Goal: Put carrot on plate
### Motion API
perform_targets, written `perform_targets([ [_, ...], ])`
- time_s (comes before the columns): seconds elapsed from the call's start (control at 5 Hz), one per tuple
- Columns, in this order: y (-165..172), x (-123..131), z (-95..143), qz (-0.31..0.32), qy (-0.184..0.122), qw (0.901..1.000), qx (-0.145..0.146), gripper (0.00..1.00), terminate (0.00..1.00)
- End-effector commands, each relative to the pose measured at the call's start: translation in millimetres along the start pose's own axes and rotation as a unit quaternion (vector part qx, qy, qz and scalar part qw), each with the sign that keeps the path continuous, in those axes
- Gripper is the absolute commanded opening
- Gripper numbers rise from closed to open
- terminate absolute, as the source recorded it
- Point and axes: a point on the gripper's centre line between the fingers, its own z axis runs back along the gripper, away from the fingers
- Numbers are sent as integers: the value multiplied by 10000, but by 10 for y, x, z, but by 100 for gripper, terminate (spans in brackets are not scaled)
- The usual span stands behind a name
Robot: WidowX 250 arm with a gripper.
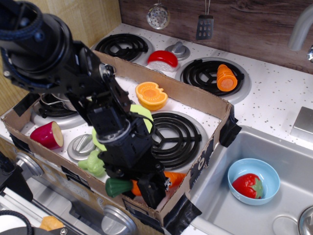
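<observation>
Gripper (146,185) straddled carrot (174,178) against box's (195,98) 6 o'clock wall; pinch uncertain. Plate (143,115) at 11 o'clock, mostly covered.

Tool (149,186) low — jaw state hidden

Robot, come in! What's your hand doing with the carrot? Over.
Hand down over long orange toy carrot, grip unclear. Carrot at box's front edge, not on lime-green plastic plate. Arm covers most of plate.
</observation>
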Motion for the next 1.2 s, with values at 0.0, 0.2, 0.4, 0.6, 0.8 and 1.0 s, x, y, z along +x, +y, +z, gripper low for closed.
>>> perform_targets([
  [0.0,-72,79,364,-26,-529,9982,289,0,0],
  [0.2,-55,127,535,-8,-623,9963,588,0,0],
  [0.4,-28,225,689,-77,-906,9901,1068,0,0],
  [0.6,169,416,832,-402,-1077,9850,1289,0,0],
  [0.8,356,635,949,-657,-1010,9852,1221,0,0],
  [1.0,484,746,942,-789,-1116,9812,1360,0,0],
])
